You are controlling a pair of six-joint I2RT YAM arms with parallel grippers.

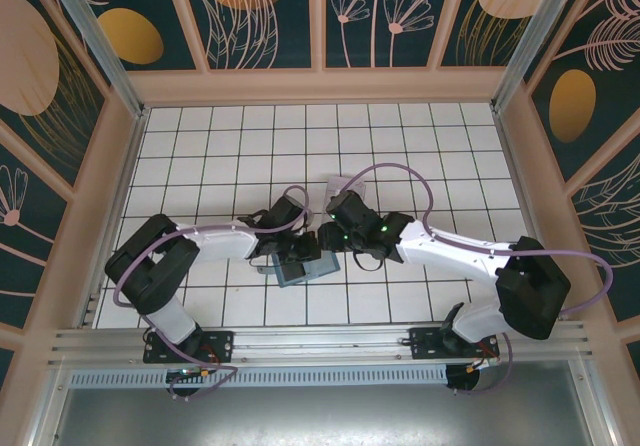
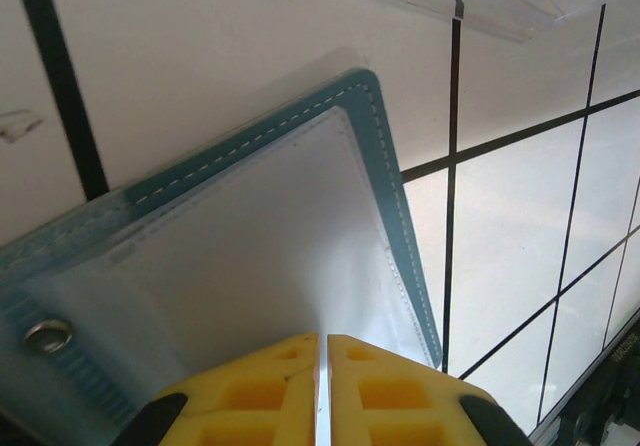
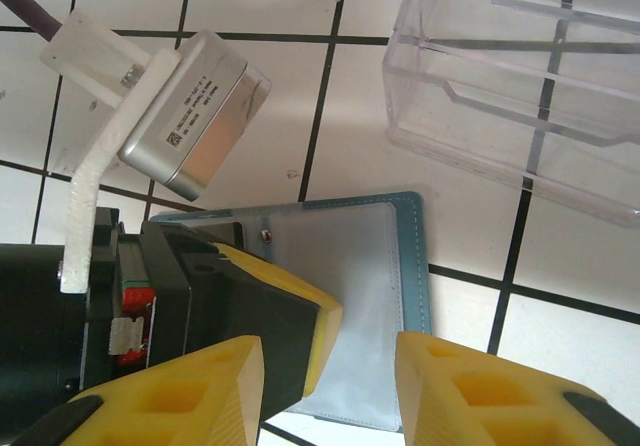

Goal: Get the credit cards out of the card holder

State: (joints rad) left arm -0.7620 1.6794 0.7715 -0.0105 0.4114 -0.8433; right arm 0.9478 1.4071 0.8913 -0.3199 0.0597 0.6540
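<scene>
Teal-blue folding card holder (image 3: 362, 286) lies flat just ahead of left gripper (image 2: 318, 341), whose jaws are shut over its clear pocket. Right gripper (image 3: 326, 356) hangs above it, jaws part open, holding nothing.

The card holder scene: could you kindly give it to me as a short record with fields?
Card holder: lying with its pale clear pocket up, teal stitched border
Left gripper: shut, fingertips on the holder's pocket
Right gripper: open, above the holder, holding nothing
Clear tray: beside the holder, apart from it
</scene>
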